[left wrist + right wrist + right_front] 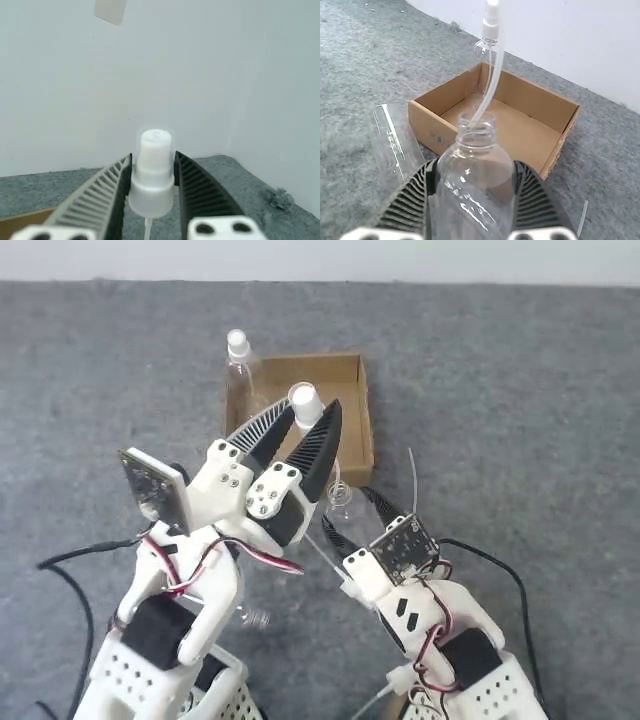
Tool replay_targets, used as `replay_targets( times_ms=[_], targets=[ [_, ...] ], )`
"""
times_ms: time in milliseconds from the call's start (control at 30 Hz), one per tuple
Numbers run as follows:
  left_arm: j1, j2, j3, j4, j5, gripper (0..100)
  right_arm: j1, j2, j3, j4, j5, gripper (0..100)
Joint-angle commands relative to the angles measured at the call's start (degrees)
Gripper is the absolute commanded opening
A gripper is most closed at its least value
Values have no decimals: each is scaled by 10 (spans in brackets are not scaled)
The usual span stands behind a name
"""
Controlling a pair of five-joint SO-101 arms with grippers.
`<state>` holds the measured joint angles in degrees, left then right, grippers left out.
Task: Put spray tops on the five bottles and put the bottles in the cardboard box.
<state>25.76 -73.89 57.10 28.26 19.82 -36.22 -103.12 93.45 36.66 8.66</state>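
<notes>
Spray top point(151, 167) is gripped by left tool point(152, 159). Its tube is set in the open neck of a bottle point(476, 165), clenched by right tool point(475, 172) beside the cardboard box point(432, 125). A capped bottle point(238, 370) is seen at the box's far corner.

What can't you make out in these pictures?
High view: the left gripper and its spray top cover part of the cardboard box.
High view: both grippers hide most of the right gripper's bottle.
Left wrist view: the picture's edge cuts off the spray top's tube.
Right wrist view: that gripper hides the lying bottle's end.
</notes>
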Motion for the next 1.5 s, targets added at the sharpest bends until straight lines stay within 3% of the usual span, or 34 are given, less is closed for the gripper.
replay_targets(
  times_ms=[0, 367, 667, 1133, 1467],
  targets=[
    [1, -10, 0, -20, 8, 13, -3, -9, -5, -15, 4, 7],
    [2, -10, 24, -18, 8, 13, 45, -9, -6, -19, 3, 7],
    [2, -9, 39, -19, 8, 13, 45, -9, -6, -21, -18, 7],
    [1, -10, 41, -18, 6, 13, 44, -4, 30, -196, -39, 7],
    [1, -10, 50, -18, 6, 13, 3, -8, 30, -203, 11, 7]
  ],
)
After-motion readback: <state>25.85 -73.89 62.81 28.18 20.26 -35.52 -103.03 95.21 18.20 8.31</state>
